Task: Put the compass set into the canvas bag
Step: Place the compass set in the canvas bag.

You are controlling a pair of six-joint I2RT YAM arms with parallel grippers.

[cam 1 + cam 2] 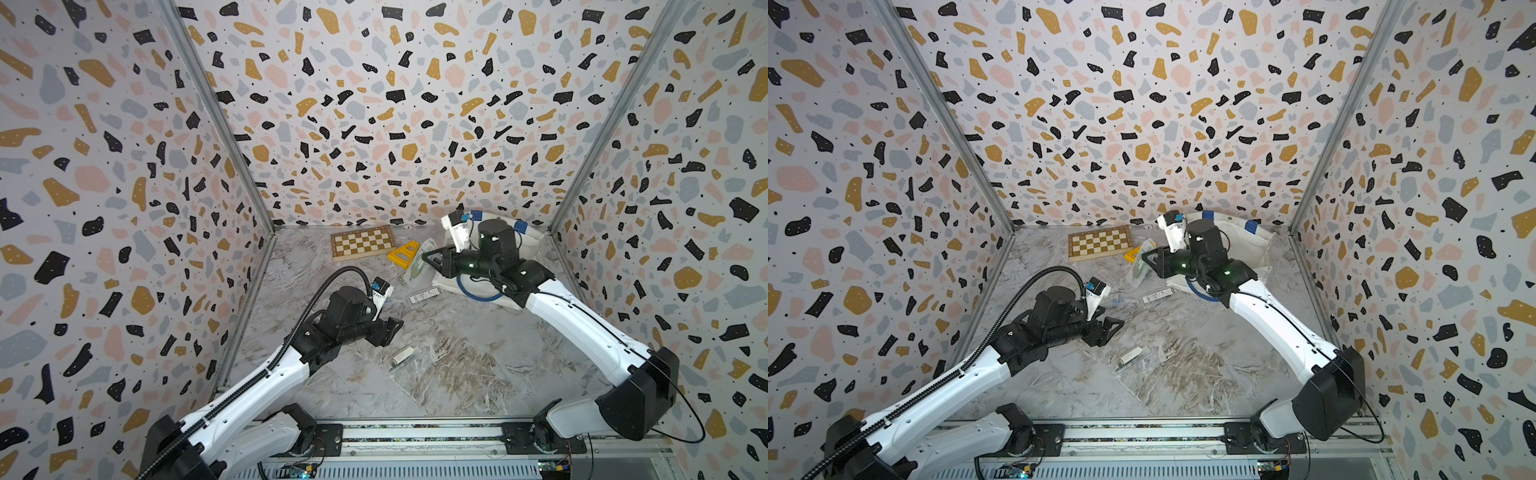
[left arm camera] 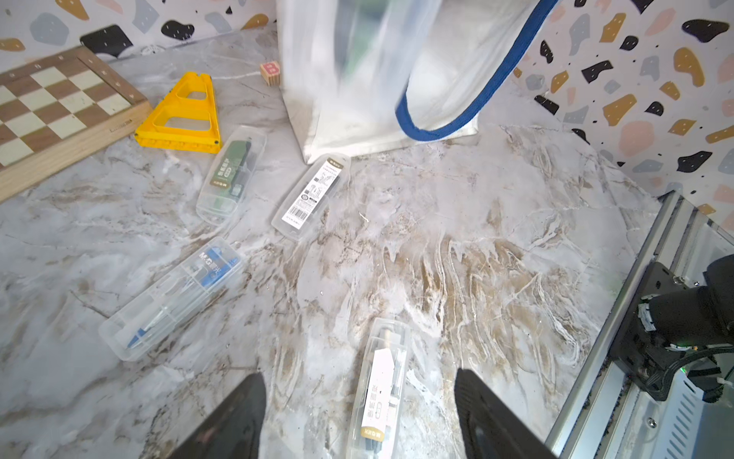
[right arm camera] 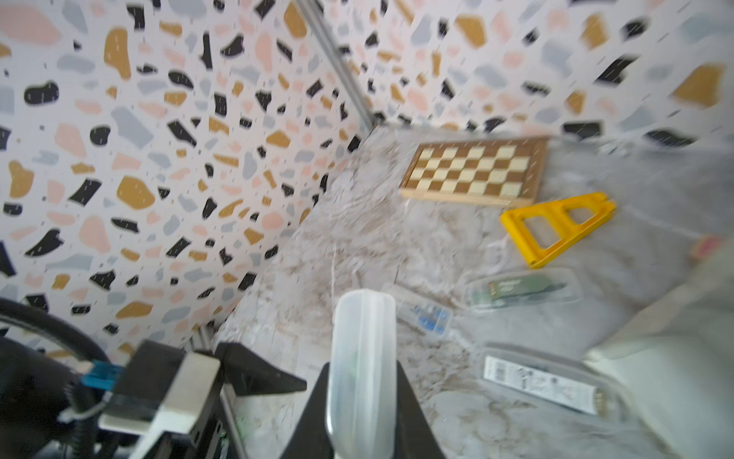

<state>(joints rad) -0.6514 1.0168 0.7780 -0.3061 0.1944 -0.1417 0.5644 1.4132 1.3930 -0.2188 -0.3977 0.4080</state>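
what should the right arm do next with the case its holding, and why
Probably carry it over the canvas bag and lower it at the opening, which I can't clearly see. The right gripper is shut on a clear compass case, held off the table, with the bag right beside it.

Chessboard lies left of the canvas bag, triangular frame between.

canvas bag: white, with a blue handle
chessboard: brown and cream checks
triangular frame: yellow
tabletop: grey marble, brown veins
walls: terrazzo pattern — black, ochre, pink, grey
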